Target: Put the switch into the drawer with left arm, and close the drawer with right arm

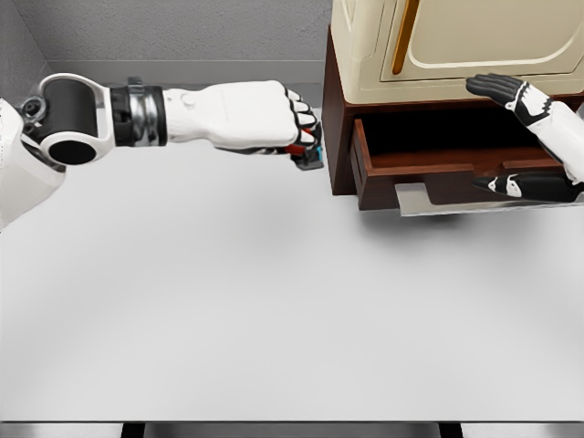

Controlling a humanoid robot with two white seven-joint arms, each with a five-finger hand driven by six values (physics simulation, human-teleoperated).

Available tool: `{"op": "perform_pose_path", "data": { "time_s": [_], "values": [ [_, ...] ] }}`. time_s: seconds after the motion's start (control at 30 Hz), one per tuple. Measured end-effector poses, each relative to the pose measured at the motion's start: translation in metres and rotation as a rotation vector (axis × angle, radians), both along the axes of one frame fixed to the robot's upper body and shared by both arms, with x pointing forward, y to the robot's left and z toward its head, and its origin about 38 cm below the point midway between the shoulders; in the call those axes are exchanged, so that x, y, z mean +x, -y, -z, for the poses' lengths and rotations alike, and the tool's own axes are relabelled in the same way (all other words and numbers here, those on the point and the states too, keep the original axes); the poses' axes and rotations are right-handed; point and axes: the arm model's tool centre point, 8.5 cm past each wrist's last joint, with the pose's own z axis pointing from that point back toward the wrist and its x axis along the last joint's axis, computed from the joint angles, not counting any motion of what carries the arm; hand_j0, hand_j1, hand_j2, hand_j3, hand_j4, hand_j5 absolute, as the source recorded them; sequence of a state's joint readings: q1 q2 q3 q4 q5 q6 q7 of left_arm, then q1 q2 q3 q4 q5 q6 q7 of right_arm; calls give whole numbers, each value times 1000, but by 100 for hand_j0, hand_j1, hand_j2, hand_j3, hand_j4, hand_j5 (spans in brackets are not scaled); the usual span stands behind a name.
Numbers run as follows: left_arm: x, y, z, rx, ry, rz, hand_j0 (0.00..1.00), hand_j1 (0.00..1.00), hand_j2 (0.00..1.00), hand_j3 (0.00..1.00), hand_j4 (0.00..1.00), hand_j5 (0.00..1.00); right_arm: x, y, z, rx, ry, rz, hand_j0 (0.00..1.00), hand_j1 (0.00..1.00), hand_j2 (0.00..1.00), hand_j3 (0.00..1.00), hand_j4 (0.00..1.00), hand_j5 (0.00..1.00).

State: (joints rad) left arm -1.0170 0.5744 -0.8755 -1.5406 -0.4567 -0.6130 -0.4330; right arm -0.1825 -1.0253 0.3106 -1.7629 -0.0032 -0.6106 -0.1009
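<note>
Left hand (297, 128), reaching toward the worktop's (274, 301) far edge, has its fingers (303, 108) curled tight around the switch (308, 157), held aloft just left of the cabinet's (339, 119) side and not yet over the open drawer (415, 164). Right hand (497, 88), fingers extended and holding nothing, hovers above the drawer. Judged risks: the switch striking the cabinet's side wall in transit, or the right hand obstructing the drop
</note>
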Motion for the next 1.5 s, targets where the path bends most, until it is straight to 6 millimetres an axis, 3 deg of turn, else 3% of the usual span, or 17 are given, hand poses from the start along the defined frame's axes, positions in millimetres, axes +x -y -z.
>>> {"op": "perform_pose_path", "data": {
  "time_s": [0.63,1.1,1.5],
  "values": [
    [-3,36,-15,-44,24,66,47,47,47,47,47,47,0,0,0,2,0,1,100,100,100,100,100,100],
    [-3,40,-29,-48,54,78,47,47,47,47,47,47,0,1,1,1,-2,2,100,100,100,100,100,100],
    [0,66,-36,-78,51,108,48,48,48,48,48,48,0,1,0,2,0,2,100,100,100,100,100,100]
  ]
}}
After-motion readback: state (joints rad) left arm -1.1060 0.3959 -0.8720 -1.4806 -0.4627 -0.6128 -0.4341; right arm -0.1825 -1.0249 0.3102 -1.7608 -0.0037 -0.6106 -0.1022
